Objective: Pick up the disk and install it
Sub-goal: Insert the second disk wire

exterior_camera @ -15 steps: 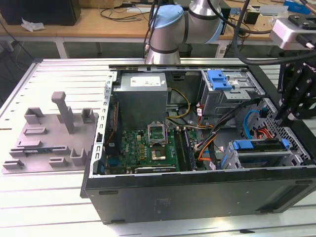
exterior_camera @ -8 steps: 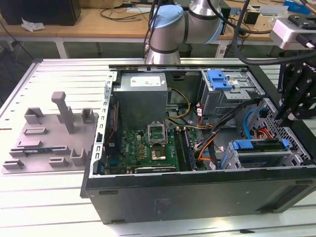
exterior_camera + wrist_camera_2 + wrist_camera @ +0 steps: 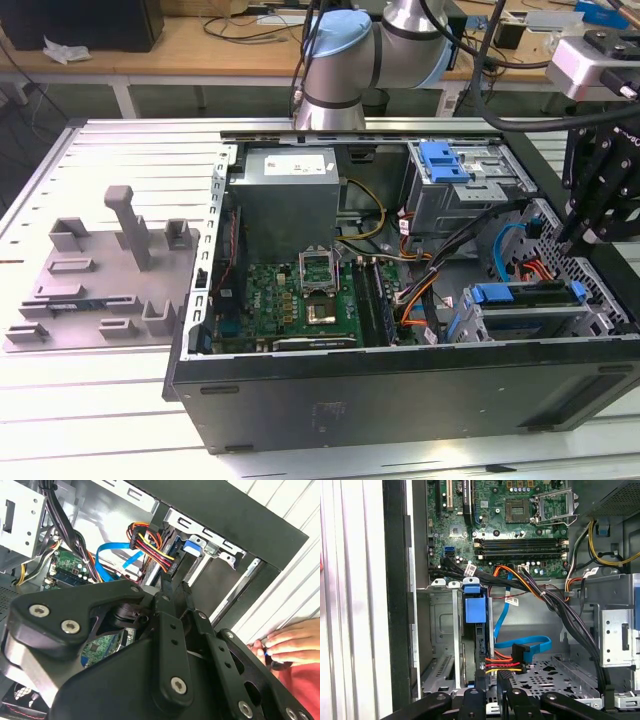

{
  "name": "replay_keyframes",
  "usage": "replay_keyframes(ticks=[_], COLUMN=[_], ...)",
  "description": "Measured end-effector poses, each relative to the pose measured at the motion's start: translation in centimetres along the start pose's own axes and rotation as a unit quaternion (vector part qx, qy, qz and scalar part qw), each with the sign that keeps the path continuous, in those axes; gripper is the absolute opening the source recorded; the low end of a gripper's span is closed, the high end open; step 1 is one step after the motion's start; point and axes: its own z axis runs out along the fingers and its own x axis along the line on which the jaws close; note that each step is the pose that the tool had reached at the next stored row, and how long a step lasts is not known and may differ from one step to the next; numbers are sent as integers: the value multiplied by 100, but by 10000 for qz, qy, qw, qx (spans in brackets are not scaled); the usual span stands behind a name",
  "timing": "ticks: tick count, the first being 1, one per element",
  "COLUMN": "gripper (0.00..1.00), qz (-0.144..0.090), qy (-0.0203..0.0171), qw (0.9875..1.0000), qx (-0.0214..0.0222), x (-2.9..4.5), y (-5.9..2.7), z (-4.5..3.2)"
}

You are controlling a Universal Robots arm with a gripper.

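Observation:
The disk [image 3: 525, 296] stands on edge in the drive bay at the front right corner of the open computer case [image 3: 400, 380]. Its carrier, with a bright blue tab at each end, runs along its top. In the first wrist view the blue carrier tab [image 3: 472, 607] sits at the bay's mouth, and the disk's dark edge runs from it toward my gripper [image 3: 491, 680]. In the exterior view my black gripper [image 3: 568, 245] hangs just above the disk's right end. The second wrist view looks past my gripper [image 3: 174, 582] to a blue carrier [image 3: 192, 545] tab, with a red-yellow-black power plug [image 3: 150, 542] beside it.
Loose cables [image 3: 520, 580] and a blue data cable [image 3: 530, 645] lie right beside the bay. Also in the case are the motherboard [image 3: 300, 300], a power supply [image 3: 290, 185] and a metal cage with a blue latch [image 3: 445, 160]. A person's hand [image 3: 290, 640] rests by the case edge. A grey fixture plate [image 3: 100, 280] lies left.

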Motion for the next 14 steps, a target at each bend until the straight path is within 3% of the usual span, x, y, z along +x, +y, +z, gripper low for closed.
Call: replay_keyframes(ticks=[2, 4, 6, 7, 8, 11, 14], gripper=[24, 24, 24, 24, 24, 24, 24], qz=[0, -1, -1, -1, -4, -27, -41], qy=[3, 29, 121, 160, 226, 354, 432], qw=[10000, 10000, 9999, 9999, 9997, 9994, 9991], qx=[0, 1, 3, 1, -4, -19, -18], x=[-41, -141, -265, -287, -310, -331, -378], y=[1, 4, 9, 10, 11, 10, 7], z=[-1, -1, -4, -5, -5, -8, -13])
